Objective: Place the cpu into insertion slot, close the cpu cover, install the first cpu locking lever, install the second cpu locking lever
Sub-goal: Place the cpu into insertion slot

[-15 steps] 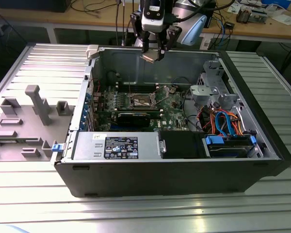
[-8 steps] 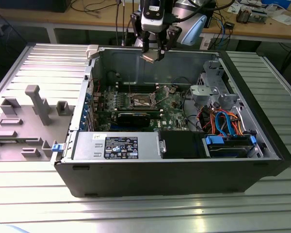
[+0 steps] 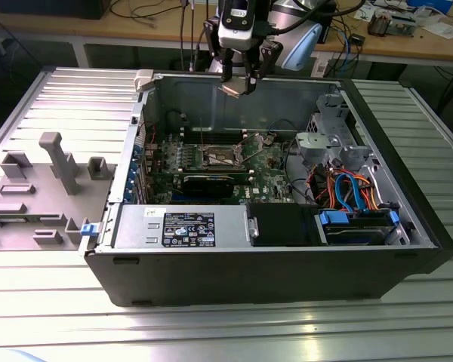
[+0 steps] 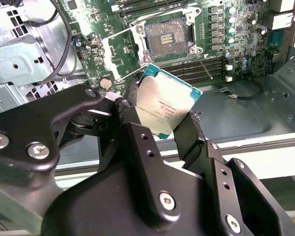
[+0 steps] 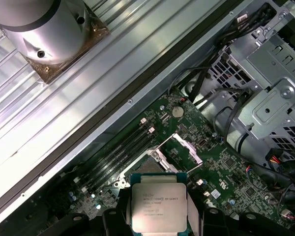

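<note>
The gripper [image 3: 238, 84] is clamped on the cpu [image 4: 164, 105] above the computer case [image 3: 249, 264]. In the exterior view, the insertion slot [image 3: 221, 157] lies at 6 o'clock from it, well apart.

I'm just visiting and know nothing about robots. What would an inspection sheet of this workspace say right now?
Surface: ribbed silver metal table, carrying the open black computer case.
Job's things: small square silver-topped cpu held above the green motherboard; square insertion slot uncovered, dark pin field showing; silver cpu cover swung up.
Clutter: grey moulded fixture tray beside the case, on the exterior view's left.
Grippers: black gripper shut on the cpu's edges.
Cables: orange and blue cable bundle inside the case.
Surroundings: wooden workbench behind, with loose items.
</note>
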You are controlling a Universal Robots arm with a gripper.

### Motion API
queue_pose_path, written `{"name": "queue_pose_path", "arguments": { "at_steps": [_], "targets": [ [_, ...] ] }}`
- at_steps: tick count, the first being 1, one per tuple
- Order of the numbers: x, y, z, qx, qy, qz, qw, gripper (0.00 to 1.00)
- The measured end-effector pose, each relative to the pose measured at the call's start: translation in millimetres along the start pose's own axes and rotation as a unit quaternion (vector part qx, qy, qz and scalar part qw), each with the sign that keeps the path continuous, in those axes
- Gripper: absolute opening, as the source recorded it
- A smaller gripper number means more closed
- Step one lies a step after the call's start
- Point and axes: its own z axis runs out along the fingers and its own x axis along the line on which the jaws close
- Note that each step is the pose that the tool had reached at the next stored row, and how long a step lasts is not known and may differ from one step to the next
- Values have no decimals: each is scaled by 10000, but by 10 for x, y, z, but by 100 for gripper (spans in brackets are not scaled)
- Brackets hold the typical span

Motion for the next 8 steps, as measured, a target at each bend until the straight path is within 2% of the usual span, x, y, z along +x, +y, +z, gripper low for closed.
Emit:
{"name": "queue_pose_path", "arguments": {
  "at_steps": [8],
  "targets": [
    [0, 0, 0, -1, -4, 42, 10000, 54]
  ]
}}
